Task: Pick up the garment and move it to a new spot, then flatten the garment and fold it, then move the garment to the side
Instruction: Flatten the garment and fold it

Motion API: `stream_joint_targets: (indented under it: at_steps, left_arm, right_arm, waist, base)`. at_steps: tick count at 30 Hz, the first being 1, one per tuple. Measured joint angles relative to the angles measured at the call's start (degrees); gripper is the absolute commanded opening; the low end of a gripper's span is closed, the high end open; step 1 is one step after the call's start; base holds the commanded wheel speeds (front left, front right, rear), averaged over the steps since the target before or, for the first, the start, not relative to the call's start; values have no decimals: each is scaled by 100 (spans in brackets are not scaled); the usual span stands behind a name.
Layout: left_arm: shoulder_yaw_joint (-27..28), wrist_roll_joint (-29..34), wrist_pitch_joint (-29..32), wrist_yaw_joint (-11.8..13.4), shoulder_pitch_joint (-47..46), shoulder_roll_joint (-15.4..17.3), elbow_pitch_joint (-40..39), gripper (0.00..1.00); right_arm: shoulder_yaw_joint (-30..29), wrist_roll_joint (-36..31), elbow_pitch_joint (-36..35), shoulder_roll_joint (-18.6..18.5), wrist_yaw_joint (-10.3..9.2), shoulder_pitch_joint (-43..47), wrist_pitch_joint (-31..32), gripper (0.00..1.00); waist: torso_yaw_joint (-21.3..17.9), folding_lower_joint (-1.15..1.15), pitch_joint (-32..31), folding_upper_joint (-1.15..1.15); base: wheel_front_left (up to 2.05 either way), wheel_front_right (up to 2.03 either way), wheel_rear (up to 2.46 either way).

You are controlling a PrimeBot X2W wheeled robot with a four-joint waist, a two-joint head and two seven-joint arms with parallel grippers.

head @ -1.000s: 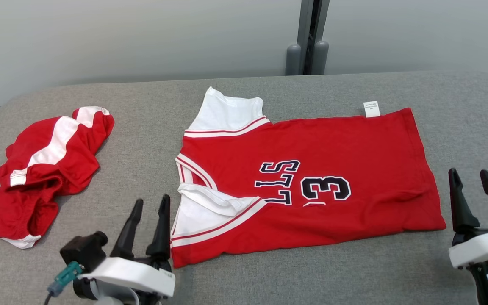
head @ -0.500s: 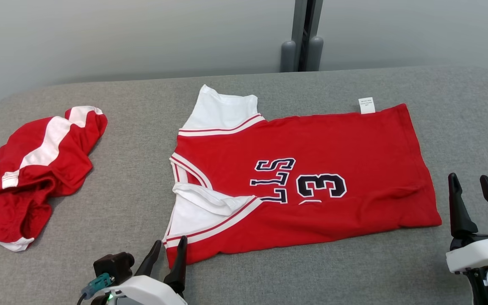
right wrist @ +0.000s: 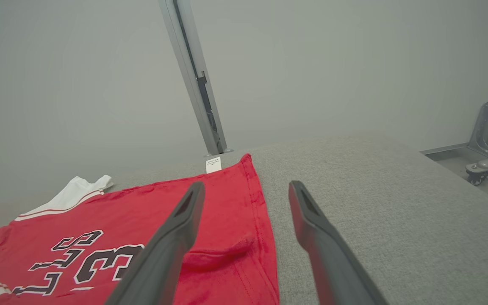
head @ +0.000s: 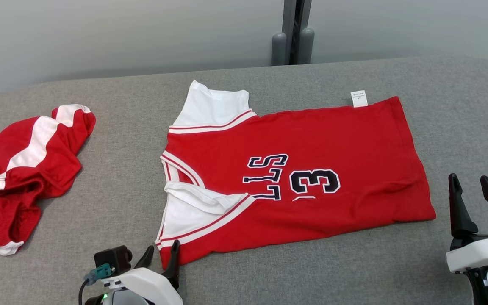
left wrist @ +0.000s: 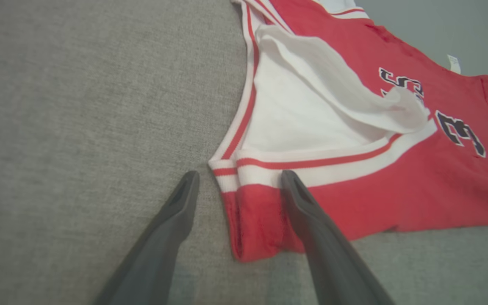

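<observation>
a red jersey (head: 311, 140) with white trim lies spread flat across the middle of the grey worktop (head: 112, 182), neck toward the robot's left, hem toward its right, a small white tag (head: 359, 98) poking out at the far edge. the left fingers (head: 173, 262) stand wide apart at the jersey's near left corner. seen from the left wrist, that corner sits between them, one finger over the striped band, and nothing is gripped. the right fingers (head: 458, 207) are spread wide too, empty, over bare worktop just off the hem's near end. a second red and white garment (head: 23, 169) lies crumpled well off to the left.
</observation>
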Motion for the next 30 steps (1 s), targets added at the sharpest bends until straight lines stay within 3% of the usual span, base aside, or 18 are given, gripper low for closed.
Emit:
stream_joint_targets:
  at_steps: [3,4,5,6,16,30]
  left_arm:
    - [-34,-33,60,-14,-47,-7,47,100]
    - [-36,-37,60,-37,-51,-4,51,45]
    - [-48,-43,60,-74,-63,5,55,5]
    - [-68,-51,62,-102,-80,12,65,0]
    - [-164,-69,-143,-344,-94,68,-123,0]
    - [-298,-10,-149,-341,-105,123,-570,0]
  right_arm:
    - [11,1,15,0,0,-4,0,100]
    - [12,1,19,-1,0,-8,0,100]
    - [14,1,22,-1,0,-15,0,100]
    - [8,1,40,0,0,-23,0,100]
    - [-176,154,921,148,0,-64,232,100]
    - [-442,1495,2350,588,0,-774,744,100]
  waist:
    - [-9,0,15,0]
    - [-9,0,22,0]
    - [-7,0,24,0]
    - [-4,0,23,0]
    - [99,0,-6,0]
    - [225,0,88,0]
  base:
    - [0,0,0]
    - [0,0,0]
    - [0,0,0]
    - [0,0,0]
    - [0,0,0]
    - [0,0,0]
